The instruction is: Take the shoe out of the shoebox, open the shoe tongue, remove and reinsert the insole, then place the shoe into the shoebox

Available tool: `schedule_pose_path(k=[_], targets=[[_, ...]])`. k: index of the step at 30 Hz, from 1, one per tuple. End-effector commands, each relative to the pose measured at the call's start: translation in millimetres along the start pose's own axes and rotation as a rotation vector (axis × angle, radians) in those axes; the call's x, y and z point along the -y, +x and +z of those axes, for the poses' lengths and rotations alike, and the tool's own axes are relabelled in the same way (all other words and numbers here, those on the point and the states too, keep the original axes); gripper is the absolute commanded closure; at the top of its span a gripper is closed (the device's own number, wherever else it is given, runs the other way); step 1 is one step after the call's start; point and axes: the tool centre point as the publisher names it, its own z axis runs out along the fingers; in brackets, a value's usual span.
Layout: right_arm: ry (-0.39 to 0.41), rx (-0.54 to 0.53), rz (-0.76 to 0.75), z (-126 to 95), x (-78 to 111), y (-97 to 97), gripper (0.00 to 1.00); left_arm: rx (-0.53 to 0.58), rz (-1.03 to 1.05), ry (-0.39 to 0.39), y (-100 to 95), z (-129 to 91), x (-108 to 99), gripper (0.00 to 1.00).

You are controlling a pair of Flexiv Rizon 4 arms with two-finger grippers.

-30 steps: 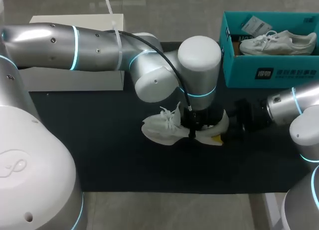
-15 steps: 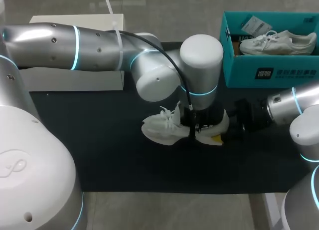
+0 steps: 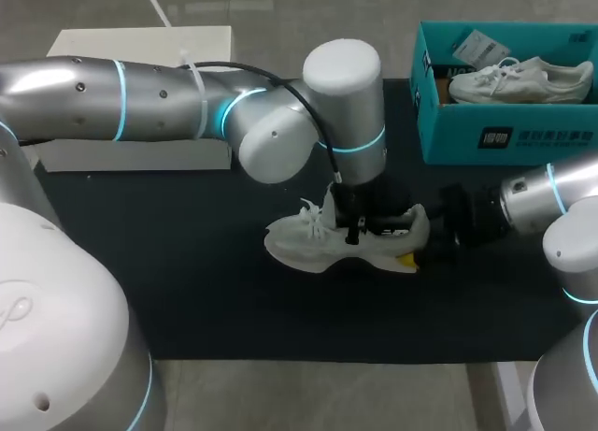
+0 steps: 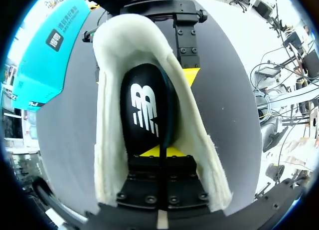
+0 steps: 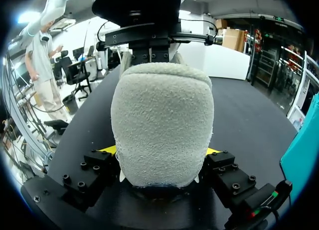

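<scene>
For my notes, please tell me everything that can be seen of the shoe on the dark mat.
The shoe is white, with laces and a fuzzy heel. It rests on the dark mat, its opening upward and spread wide, showing a black insole with a white logo. The right hand grips the heel from both sides; the left hand is inside the opening.

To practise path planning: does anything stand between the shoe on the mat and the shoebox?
Nothing visible on the mat between shoe and shoebox; a second shoe already lies inside it.
</scene>
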Motion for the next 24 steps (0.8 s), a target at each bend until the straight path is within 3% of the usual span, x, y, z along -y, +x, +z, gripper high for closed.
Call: schedule_pose_path(k=[1,9,24], targets=[[0.003,0.001,-0.001,6.9,2.3,4.5,1.0,0.016,0.001,0.048,2.1,-13.1,-4.9,1.0],[0.003,0.001,-0.001,6.9,2.3,4.5,1.0,0.04,0.002,0.134,6.5,-35.7,-10.0,1.0],[0.003,0.001,-0.001,6.9,2.3,4.5,1.0,0.064,-0.026,0.27,7.0,-55.2,-25.9,1.0]])
